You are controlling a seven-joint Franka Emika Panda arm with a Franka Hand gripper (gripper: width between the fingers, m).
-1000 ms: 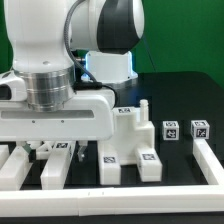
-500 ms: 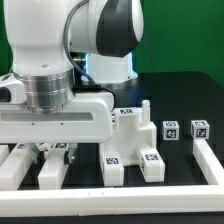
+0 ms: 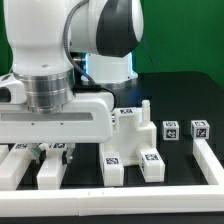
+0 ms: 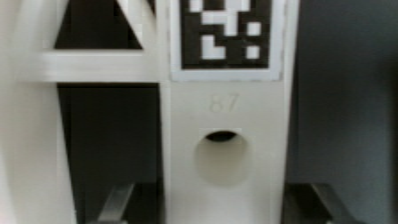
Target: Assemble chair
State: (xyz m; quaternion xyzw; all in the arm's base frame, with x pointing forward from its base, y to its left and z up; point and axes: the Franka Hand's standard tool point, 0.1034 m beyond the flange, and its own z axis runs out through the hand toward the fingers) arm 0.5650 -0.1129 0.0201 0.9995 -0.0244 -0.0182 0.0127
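My gripper (image 3: 53, 150) hangs low over the white chair pieces at the exterior view's left. In the wrist view a long white chair piece (image 4: 222, 110) with a black-and-white tag (image 4: 228, 35) and a small hole (image 4: 221, 137) lies between my fingers (image 4: 121, 205). The gripper (image 4: 221, 205) is closed on the piece. A partly built blocky chair section (image 3: 130, 140) with tags stands in the middle. Two small tagged white blocks (image 3: 171, 131) (image 3: 200, 130) sit to its right.
Other white slab pieces (image 3: 14, 166) lie side by side under my hand at the left. A plain white border rail (image 3: 208, 162) runs along the right and front of the black table. The robot's white body (image 3: 110, 40) stands behind.
My hand has stayed in place over the left pieces since a second ago. It has barely moved in the last half second. The partly built chair section has shifted slightly to the right since a second ago.
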